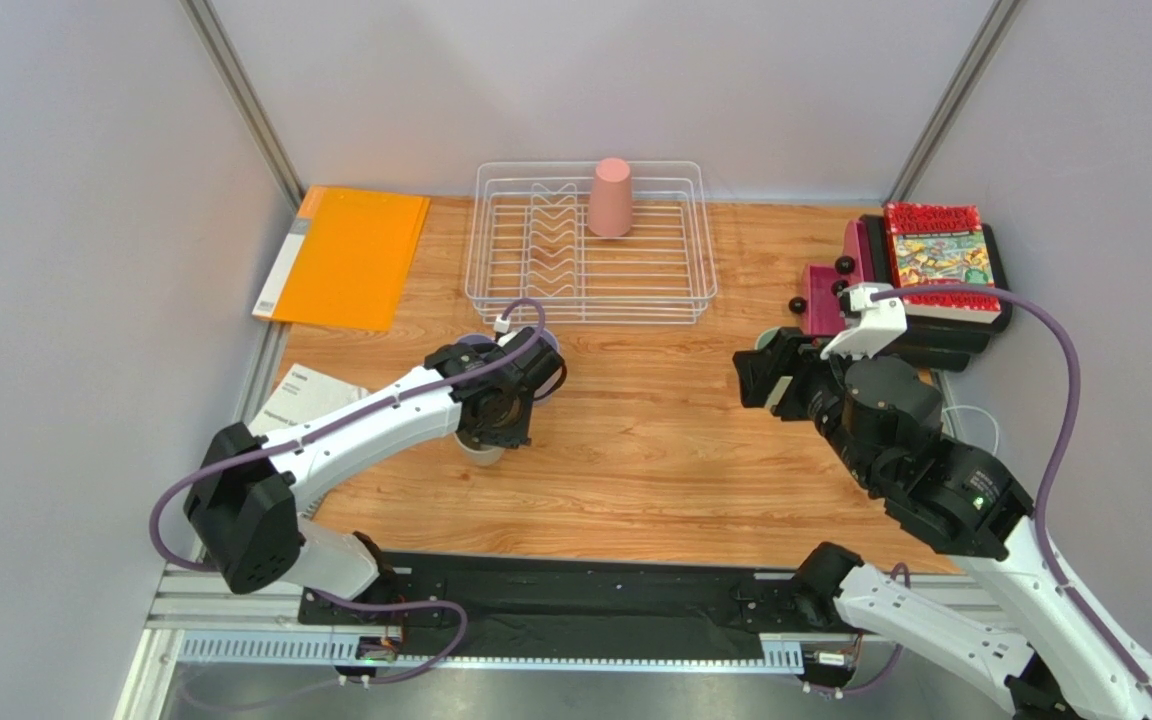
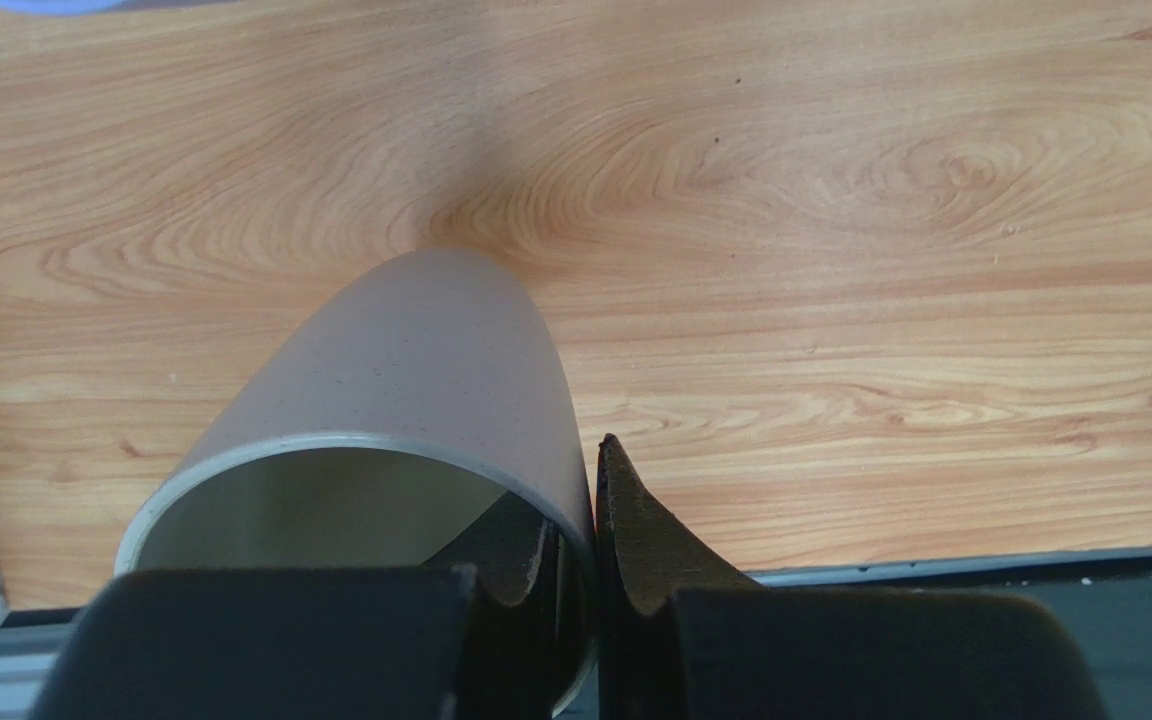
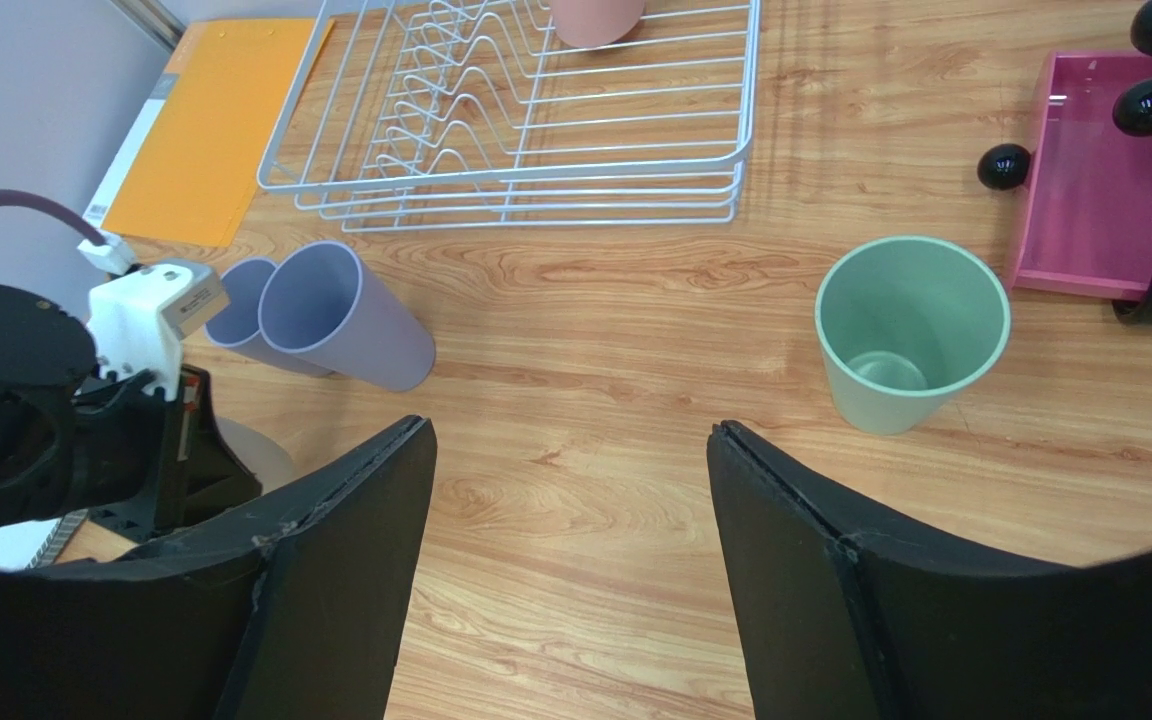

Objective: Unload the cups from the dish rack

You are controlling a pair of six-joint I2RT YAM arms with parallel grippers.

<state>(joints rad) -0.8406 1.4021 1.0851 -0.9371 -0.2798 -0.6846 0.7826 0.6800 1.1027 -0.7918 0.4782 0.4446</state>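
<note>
One cup, the pink cup (image 1: 611, 197), stands bottom-up in the dish rack (image 1: 654, 285), toward its far side and right of the divider prongs. Four others are out on the desk (image 1: 657, 450). The green cup (image 3: 913, 327) stands upright in front of the rack's right end. The two lavender cups (image 3: 330, 312) touch each other off its left front corner, and the beige cup (image 2: 387, 390) is just nearer than those two.

The left hand (image 2: 579, 525) is closed on the beige cup, pinching its wall with one finger inside the mouth and one outside. The cup is mouth up and low over the desk; whether its base rests on the wood I cannot tell. The right hand (image 3: 569, 432) hangs above the right side of the desk with its fingers spread wide and nothing between them, facing the rack.

By my reading, the step in hand is setting down the beige cup. Next, the left fingers need to part and lift straight up, so the inner finger clears the rim without tipping the cup into the lavender pair. Only the pink cup is then left. Because it is inverted, it probably wants a grip across its outer wall, reached over the rack's near side.
</note>
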